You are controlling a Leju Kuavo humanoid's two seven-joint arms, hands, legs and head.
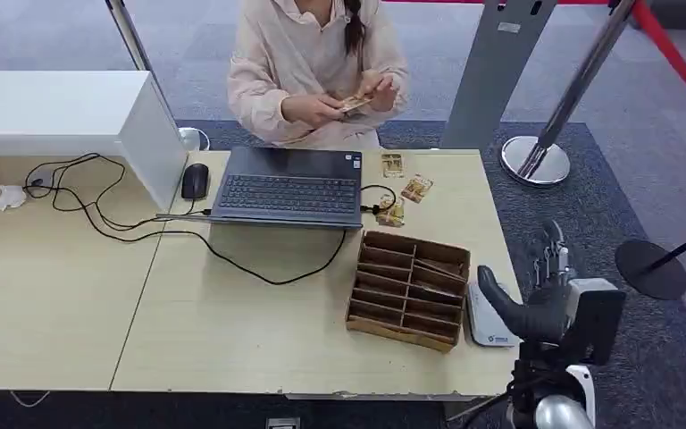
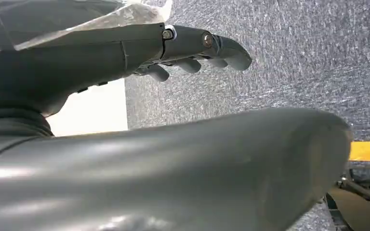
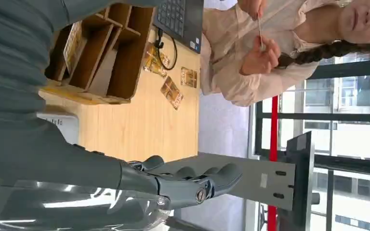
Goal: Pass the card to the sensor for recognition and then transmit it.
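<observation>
The card (image 1: 355, 104) was in the person's (image 1: 317, 67) hands across the desk (image 1: 232, 331), well beyond my right hand's fingertips; not yet handed over. It looked small, thin, tan with a pattern; detail too fine to read. In the right wrist view it showed edge-on, pinched between the person's fingers. More cards (image 1: 406, 188) lay loose by the laptop (image 1: 288, 188), also far ahead of the fingers.

Progress, as I judged it: nothing done. Receiving the card, presenting it to the sensor (image 1: 487, 317), and passing it on all remained.

Right hand (image 1: 545, 286) hung raised at the desk's edge, fingers spread and lightly curved, holding nothing; the sensor sat just beside the thumb, the divided box (image 1: 408, 288) beyond that. Left hand (image 2: 192, 48) hung over carpet, fingers extended and apart, empty.
</observation>
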